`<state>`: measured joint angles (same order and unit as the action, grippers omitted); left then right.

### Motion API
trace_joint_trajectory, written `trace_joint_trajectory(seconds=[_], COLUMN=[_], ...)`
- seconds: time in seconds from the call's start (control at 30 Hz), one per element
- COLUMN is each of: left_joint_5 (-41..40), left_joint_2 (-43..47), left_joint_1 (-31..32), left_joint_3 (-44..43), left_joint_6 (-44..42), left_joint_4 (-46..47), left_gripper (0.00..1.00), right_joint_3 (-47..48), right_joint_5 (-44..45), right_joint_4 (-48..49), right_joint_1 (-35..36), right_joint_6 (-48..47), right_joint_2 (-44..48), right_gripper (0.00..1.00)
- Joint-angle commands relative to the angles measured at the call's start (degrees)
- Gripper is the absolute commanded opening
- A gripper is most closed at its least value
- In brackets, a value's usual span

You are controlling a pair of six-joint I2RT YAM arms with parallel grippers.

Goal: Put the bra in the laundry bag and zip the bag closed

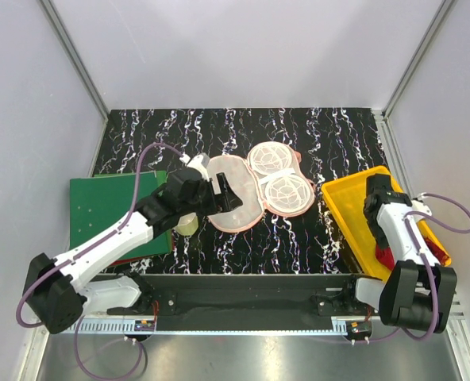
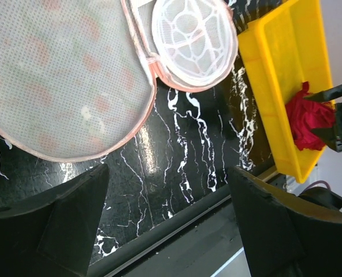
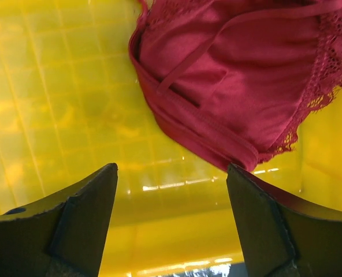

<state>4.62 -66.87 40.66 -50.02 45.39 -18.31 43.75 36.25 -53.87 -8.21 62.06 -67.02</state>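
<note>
The laundry bag [image 1: 255,186] lies open in the middle of the black marble table, its mesh-lined half [image 2: 61,81] and its white-framed lid half [image 2: 191,40] side by side. The red lacy bra [image 3: 240,75] lies in the yellow tray [image 1: 354,206] at the right; it also shows in the left wrist view [image 2: 308,118] and the top view [image 1: 386,258]. My left gripper [image 1: 227,189] is open and empty, hovering over the bag's left half. My right gripper [image 3: 171,179] is open over the tray floor, just beside the bra's edge.
A green board [image 1: 116,210] lies at the left under my left arm. A pale round object [image 1: 187,225] sits beside the bag's near-left edge. The table's front rail [image 2: 177,231] runs close to the bag.
</note>
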Motion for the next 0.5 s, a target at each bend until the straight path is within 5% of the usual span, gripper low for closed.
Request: trace_joint_trajectory(seconds=[0.0, 0.47], left_joint_5=[0.82, 1.88], left_joint_2=[4.20, 7.02], left_joint_1=[0.03, 0.03], left_joint_3=[2.46, 3.35], left_joint_6=[0.58, 0.32], left_joint_4=[2.75, 2.84], left_gripper=[0.87, 0.88], right_joint_3=[0.37, 2.57], right_joint_5=[4.97, 3.30], right_joint_4=[3.32, 13.87], right_joint_1=[-3.74, -14.20], right_joint_6=[1.75, -6.43], right_joint_2=[-2.31, -14.44], right_gripper=[0.82, 0.71])
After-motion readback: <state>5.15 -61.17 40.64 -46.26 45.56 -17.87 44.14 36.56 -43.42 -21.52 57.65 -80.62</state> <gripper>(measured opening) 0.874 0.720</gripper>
